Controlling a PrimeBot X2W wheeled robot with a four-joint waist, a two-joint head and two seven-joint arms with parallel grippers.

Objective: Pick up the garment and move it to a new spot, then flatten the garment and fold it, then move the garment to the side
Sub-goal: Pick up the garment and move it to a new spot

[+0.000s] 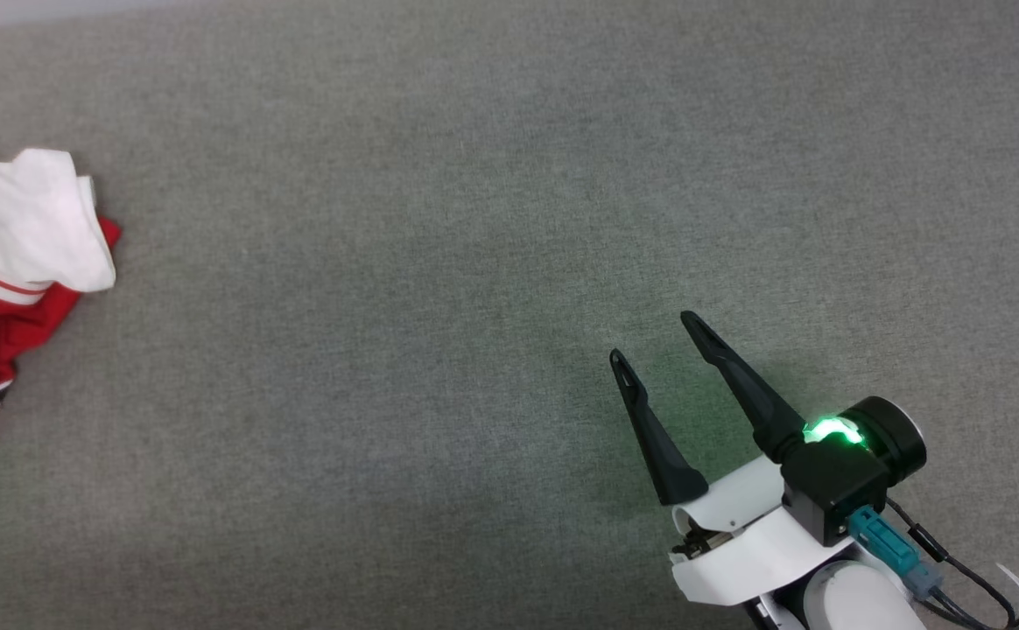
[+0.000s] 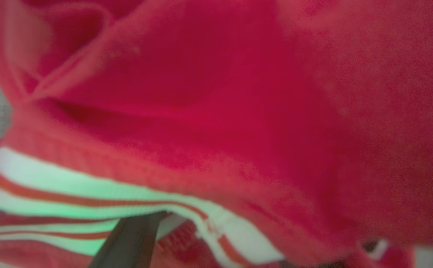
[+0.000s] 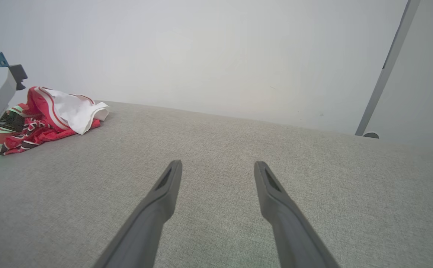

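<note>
The right gripper (image 1: 654,336) hangs wide open and empty over the grey surface (image 1: 474,219). The left gripper (image 2: 261,234) also stands wide, one finger (image 2: 127,242) against the striped trim of the shirt (image 1: 28,254). The shirt lies crumpled on the surface, far off to the left of the right gripper.

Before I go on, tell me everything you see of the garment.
The garment is a soft red T-shirt with a white sleeve, red-and-white striped trim and black-and-white lettering. It lies crumpled in a heap on the grey cloth surface at the robot's far left. The left gripper's finger touches its striped trim; the open right gripper is well apart.
</note>
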